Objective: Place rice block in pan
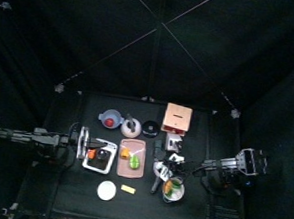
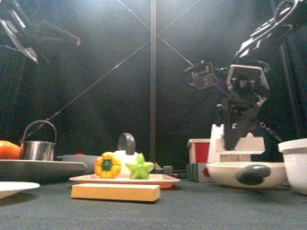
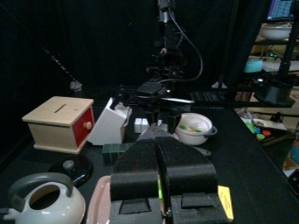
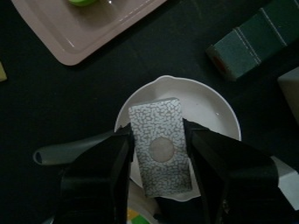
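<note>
The black table (image 1: 79,199) filled the middle of the pen, and an arm reached in from either side. The left arm (image 1: 39,139) was held high at the table's 9 o'clock edge, folded back on itself. Its claw, the left gripper (image 3: 158,179), pointed level across the table, and its two jaws were pressed together with nothing between them.

The right arm (image 2: 246,81) came in from 3 o'clock, bent over and down, with its wrist rolled to one side. Its claw, the right gripper (image 4: 162,144), pointed steeply down at the table's 4 o'clock part. The jaws stood wide apart and were clamped on the two long sides of the rice block (image 4: 158,149). The block was a pale, speckled slab with a round mark near its middle.

The block hung directly over the white pan (image 4: 216,109), inside the line of its rim. Whether the block touched the pan's floor could not be told. A pink tray (image 4: 93,35) lay near the pan, apart from it, toward the table's centre.
</note>
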Action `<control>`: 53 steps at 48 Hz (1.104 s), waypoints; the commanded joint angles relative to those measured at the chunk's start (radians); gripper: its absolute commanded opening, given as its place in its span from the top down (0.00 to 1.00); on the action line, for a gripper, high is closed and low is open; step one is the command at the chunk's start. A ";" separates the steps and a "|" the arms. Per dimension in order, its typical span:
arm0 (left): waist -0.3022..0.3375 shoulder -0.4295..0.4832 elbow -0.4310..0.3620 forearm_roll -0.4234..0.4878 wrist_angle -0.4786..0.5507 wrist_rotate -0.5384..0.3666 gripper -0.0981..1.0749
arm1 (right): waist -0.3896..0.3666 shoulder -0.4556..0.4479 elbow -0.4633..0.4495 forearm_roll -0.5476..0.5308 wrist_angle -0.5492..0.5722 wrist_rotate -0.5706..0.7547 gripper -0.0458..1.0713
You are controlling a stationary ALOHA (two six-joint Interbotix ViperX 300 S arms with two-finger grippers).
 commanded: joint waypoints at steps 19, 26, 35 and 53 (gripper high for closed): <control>0.003 0.003 -0.012 0.002 -0.009 0.002 0.91 | 0.002 -0.014 -0.018 0.000 0.028 0.000 0.21; 0.003 0.003 -0.012 0.002 -0.009 0.002 0.91 | 0.006 -0.015 -0.025 -0.002 0.028 -0.002 0.21; 0.003 0.003 -0.012 0.002 -0.011 0.002 0.91 | 0.017 -0.014 -0.035 -0.003 0.028 -0.002 0.21; 0.003 0.003 -0.012 0.002 -0.009 0.002 0.91 | 0.018 -0.012 -0.041 -0.005 0.052 -0.006 0.21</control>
